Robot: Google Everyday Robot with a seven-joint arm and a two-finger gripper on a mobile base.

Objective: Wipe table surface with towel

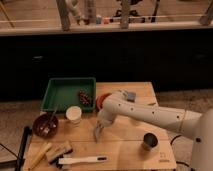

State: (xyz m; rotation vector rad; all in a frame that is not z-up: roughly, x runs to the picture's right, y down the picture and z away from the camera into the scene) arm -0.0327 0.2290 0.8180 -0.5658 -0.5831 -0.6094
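Towel (98,132) hangs from jaws, mid table surface (125,147).

Matt pale wood worktop (125,150); limp grey-white cloth towel (98,133) below smooth white gripper (103,121) at mid-worktop; green plastic tray (70,80); dull metal cup (149,141); white paper cup (74,114)

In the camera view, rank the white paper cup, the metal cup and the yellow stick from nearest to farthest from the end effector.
The end effector sits mid-table.
1. White paper cup, just picture-left of it.
2. Metal cup, front right.
3. Yellow stick, front-left corner.
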